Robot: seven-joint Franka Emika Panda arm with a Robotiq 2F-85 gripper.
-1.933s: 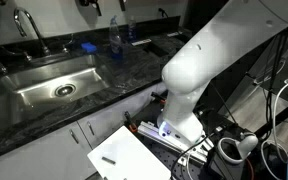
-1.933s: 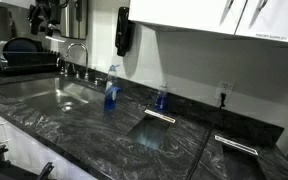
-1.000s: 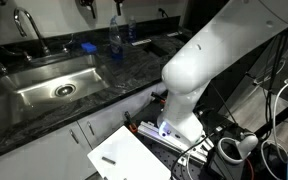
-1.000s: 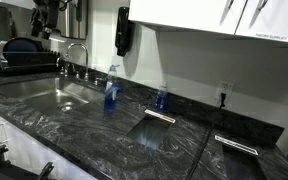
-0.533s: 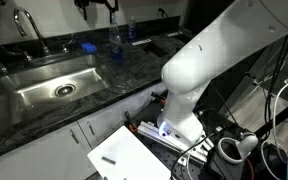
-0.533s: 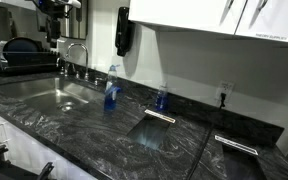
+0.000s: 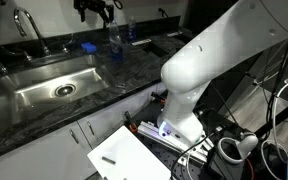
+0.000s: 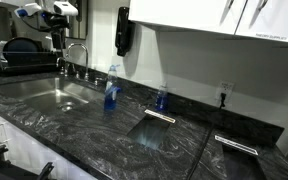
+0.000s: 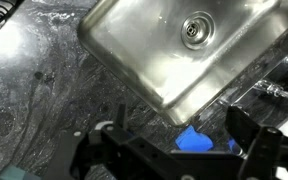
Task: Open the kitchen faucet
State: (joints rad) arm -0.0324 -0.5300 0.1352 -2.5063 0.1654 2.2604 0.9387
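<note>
The worktop (image 7: 134, 70) is dark, veined stone running along the wall, with a stainless sink (image 7: 54, 85) set into it and pale cabinet fronts below. White wall cabinets (image 8: 214, 20) hang above. The kitchen faucet (image 7: 24, 22) stands at the back edge of the sink, its arched spout curving down over the basin. 2 blue bottles (image 8: 111, 92) stand on the worktop beside the sink, and a dish rack (image 8: 19, 55) sits at its far end.

The lever at the faucet's base is too small for me to make out. In the wrist view, chrome bits at the right edge are cut off, and I cannot tell what they are.

My white arm (image 7: 214, 55) fills the right of an exterior view and climbs out of frame. My gripper (image 7: 94, 10) hangs high over the worktop, apart from the faucet, touching nothing. In the wrist view it looks down on the sink's drain (image 9: 196, 28). My 2 fingers (image 9: 99, 155) are spread wide with nothing held, and a blue object (image 9: 196, 138) lies on the worktop below them.
</note>
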